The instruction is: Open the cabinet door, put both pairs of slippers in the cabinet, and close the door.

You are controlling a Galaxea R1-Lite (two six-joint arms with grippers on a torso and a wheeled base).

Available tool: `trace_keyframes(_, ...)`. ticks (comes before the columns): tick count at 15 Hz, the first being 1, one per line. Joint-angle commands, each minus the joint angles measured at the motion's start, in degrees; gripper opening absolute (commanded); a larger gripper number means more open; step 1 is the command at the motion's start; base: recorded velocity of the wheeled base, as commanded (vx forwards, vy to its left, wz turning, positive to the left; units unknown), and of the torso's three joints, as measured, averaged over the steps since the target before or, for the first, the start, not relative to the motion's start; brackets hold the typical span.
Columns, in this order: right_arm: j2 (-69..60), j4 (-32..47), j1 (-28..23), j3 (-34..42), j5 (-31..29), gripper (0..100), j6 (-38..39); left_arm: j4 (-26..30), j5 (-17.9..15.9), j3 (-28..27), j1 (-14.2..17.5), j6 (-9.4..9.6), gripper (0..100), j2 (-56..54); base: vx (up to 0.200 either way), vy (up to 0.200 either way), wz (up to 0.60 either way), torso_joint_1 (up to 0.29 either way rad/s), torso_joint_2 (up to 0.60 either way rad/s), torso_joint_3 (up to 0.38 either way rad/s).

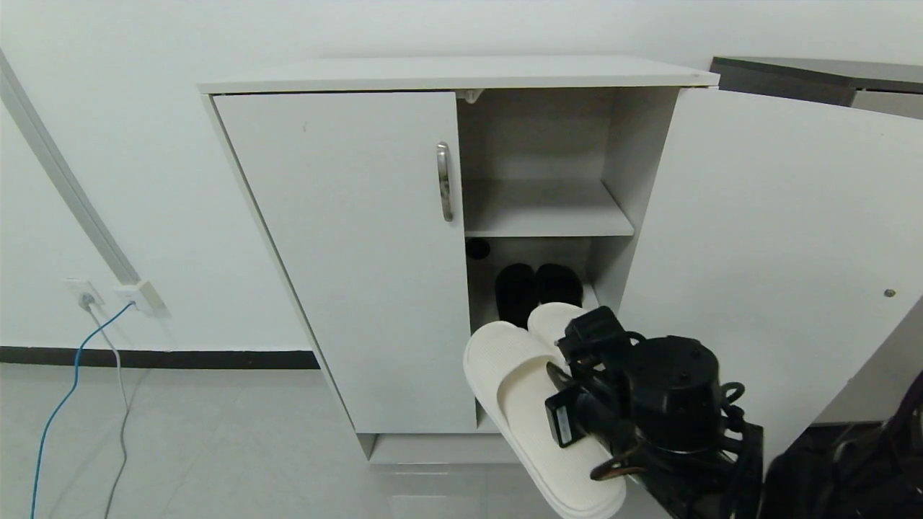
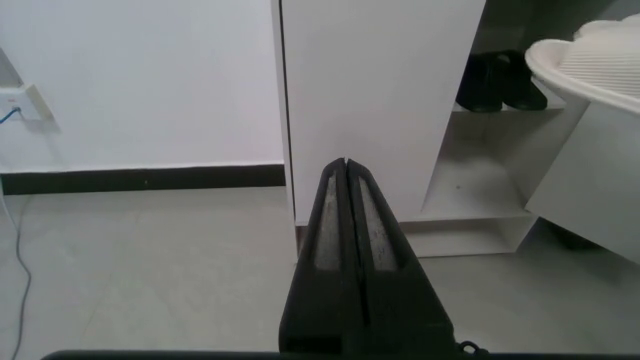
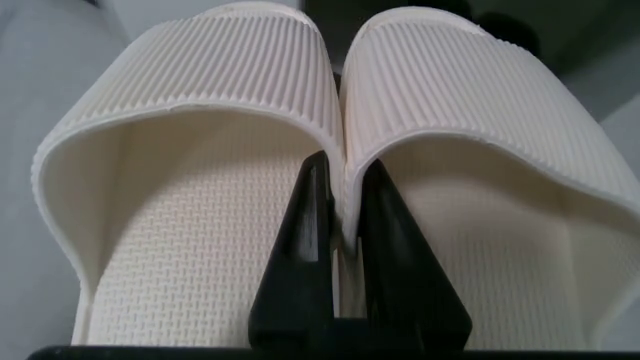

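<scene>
Tile floor (image 1: 216, 447), cabinet door (image 1: 779, 238) swung wide, white slippers (image 1: 505, 382) in R jaws

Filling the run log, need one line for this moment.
right pincer: shut on white slippers | black slippers: in cabinet | right door: open | left pincer: shut, empty

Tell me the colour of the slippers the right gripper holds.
The slippers are cream-white, ribbed across the top; the right wrist view shows it best.
</scene>
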Motion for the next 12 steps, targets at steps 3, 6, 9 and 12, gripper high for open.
trace_keyframes(3, 2.1, 27.6, 2.2, -24.9, -15.8, 0, 11.6, 0.0, 0.0, 0.0, 0.0, -0.07, 0, 0.1, 0.000, 0.000, 0.00, 0.000, 0.00, 0.000)
trace_keyframes(6, 2.9, 35.5, 1.7, -35.4, -21.1, 0, 12.8, 0.0, 0.0, 0.0, 0.0, 0.01, 0, 0.1, 0.000, 0.000, 0.00, 0.000, 0.00, 0.000)
trace_keyframes(9, 4.3, 35.1, -0.9, -40.2, -21.4, 0, 8.1, 0.0, 0.0, 0.0, 0.0, 0.01, 0, 0.1, 0.000, 0.000, 0.00, 0.000, 0.00, 0.000)
trace_keyframes(12, 5.0, 34.8, -2.4, -41.1, -21.3, 0, 7.9, 0.0, 0.0, 0.0, 0.0, -0.07, 0, 0.1, 0.000, 0.000, 0.00, 0.000, 0.00, 0.000)
